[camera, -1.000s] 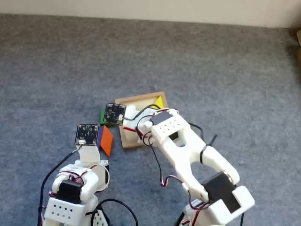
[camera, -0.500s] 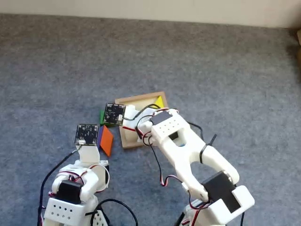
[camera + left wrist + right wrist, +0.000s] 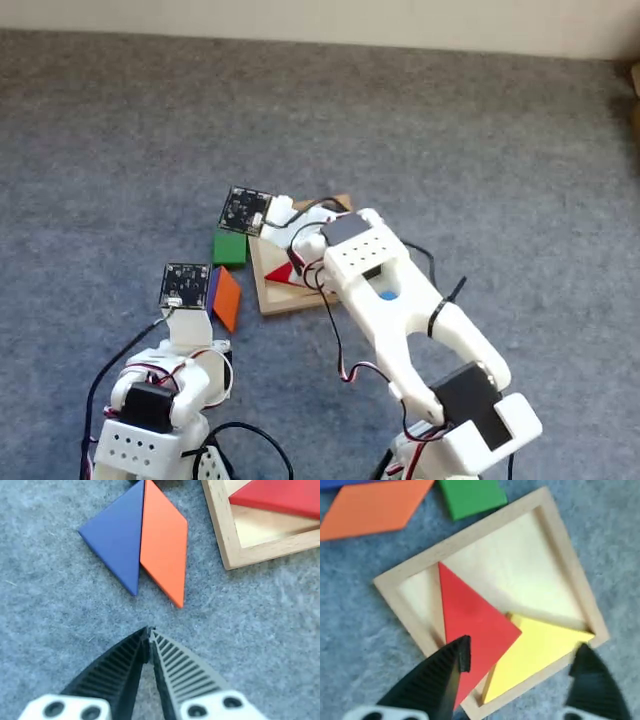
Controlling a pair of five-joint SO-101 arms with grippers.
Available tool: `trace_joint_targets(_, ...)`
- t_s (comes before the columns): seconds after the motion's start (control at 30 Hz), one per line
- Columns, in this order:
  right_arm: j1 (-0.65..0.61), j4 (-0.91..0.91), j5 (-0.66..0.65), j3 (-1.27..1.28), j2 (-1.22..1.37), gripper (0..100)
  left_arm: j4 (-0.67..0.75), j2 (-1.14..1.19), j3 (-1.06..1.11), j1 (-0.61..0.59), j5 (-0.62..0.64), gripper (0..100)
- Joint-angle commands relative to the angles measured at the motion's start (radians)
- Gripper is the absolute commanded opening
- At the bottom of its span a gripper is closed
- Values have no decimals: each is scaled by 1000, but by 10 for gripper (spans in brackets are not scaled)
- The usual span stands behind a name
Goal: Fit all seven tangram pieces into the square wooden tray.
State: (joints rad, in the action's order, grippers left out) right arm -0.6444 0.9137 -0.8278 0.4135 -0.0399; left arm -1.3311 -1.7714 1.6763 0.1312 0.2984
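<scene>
The square wooden tray [image 3: 485, 522] [image 3: 268, 298] holds a red triangle [image 3: 470, 620] [image 3: 283, 272] and a yellow triangle [image 3: 535, 650], edge to edge in one corner. My right gripper [image 3: 522, 650] hangs open above these two pieces with nothing between its fingers. A green square [image 3: 470, 495] [image 3: 230, 248] lies on the carpet just outside the tray. An orange parallelogram [image 3: 162, 545] [image 3: 227, 297] and a blue triangle [image 3: 115, 535] lie side by side, touching, left of the tray. My left gripper [image 3: 150, 630] is shut and empty, a short way before their near tips.
Grey carpet covers the whole floor, with wide free room beyond and to the right of the tray. The right arm's white body [image 3: 400, 310] reaches over the tray's right half. The left arm [image 3: 160, 400] sits at the near left.
The right arm has lifted and swung toward the far side, uncovering the red triangle in the tray and the green square. The left arm has not moved.
</scene>
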Motion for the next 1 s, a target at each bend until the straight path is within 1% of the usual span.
trace_joint_targets(0.0,12,16,120,-117,-15,30,-5,-42,21,-8,-2,7)
trace_joint_targets(0.03,12,16,175,-140,-12,0,-5,-42,21,-8,-2,7)
trace_joint_targets(0.1,10,16,288,-171,-12,19,-5,-42,21,-8,-2,7)
trace_joint_targets(0.17,-7,1,393,-191,-10,16,-5,-42,21,-8,-2,7)
trace_joint_targets(0.27,-28,-101,486,-157,-8,15,-5,-42,21,-8,-2,7)
trace_joint_targets(0.43,-73,-325,496,21,-8,15,-5,-42,21,-8,-2,7)
trace_joint_targets(0.57,-94,-433,494,128,-8,15,-5,-42,21,-8,-2,7)
trace_joint_targets(0.8,-93,-481,494,189,8,15,-5,-42,21,-8,-2,7)
trace_joint_targets(0.97,-90,-476,496,189,140,15,-5,-42,21,-8,-2,7)
